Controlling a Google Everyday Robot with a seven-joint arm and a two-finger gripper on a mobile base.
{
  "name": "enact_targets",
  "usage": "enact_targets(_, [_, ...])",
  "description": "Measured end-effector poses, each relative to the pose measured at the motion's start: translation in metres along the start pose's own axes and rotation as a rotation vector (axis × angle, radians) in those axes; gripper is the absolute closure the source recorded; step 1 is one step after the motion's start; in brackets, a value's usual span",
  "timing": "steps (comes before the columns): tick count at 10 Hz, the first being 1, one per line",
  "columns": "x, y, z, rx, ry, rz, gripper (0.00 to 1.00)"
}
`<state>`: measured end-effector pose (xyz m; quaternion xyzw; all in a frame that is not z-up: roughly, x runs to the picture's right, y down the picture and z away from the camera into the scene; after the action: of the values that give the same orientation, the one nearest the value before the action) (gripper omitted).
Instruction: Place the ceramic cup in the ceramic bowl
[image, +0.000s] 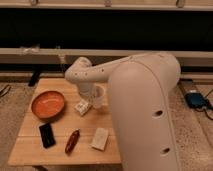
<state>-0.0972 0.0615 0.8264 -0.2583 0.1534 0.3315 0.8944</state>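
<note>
Closest, filling the right side: the big white arm (142, 110), bent over the wooden surface (30, 150) and ending in the pincer (93, 96) over the middle, a little toward the far edge. Just at the right side of the pincer, the ceramic cup (99, 95): pale, touching the pincer or partly inside it. Cannot tell whether the pincer stands apart, together or clamped on the cup, because the wrist covers it. Cannot tell either whether the cup rests on the surface or hangs above it. Looks upright, long axis near vertical; which end is up, not clear.

Along the near edge, from the left corner toward the right:
- a flat black object (47, 135)
- a dark-red elongated object (72, 141), long axis running near to far with a small tilt
- a pale block (100, 139)

Farther in, a small white printed box (82, 106), just beside the pincer on its near-left side. By the left edge, the ceramic bowl (48, 104), orange-red, open side up, apart from the cup with the box between.

Behind the far edge, a pale ledge (40, 51) crossing the room, then a dark wall. On the speckled floor at far right, something blue (195, 99).
</note>
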Motion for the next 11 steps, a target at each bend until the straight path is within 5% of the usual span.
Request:
enact_targets(5, [-0.091,0.040,-0.044,-0.012,-0.056,-0.226,1.00])
enact_targets(9, [-0.151,0.079,-0.052,-0.038,-0.099,-0.395,1.00])
enact_targets(11, [-0.162,0.108,-0.049,-0.058,-0.110,-0.464,0.99])
